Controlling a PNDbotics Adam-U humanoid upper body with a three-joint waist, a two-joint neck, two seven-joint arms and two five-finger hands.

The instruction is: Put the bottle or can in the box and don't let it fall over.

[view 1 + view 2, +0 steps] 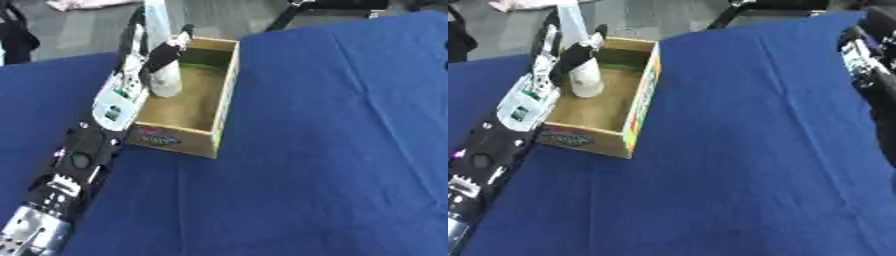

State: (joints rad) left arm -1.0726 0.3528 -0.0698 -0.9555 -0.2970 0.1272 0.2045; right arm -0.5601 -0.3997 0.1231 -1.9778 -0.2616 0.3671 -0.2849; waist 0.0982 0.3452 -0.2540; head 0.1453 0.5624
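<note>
Inside the cardboard box [220, 100] on our blue table [332, 150] the clear bottle [163, 75] stands upright; our left hand [162, 52] curls around it; our right arm [868, 60] shows only partly, its hand in sight.

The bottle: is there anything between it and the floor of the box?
Nothing visible. The bottle stands upright with its base already on the floor of the box, and the left hand is curled round it.

Both head eyes looked steeply down from above my left arm, facing forward across the table [332, 150]. They shared the box [223, 95] just beside my left hand [166, 52]; only the right eye caught my right arm [868, 60].
</note>
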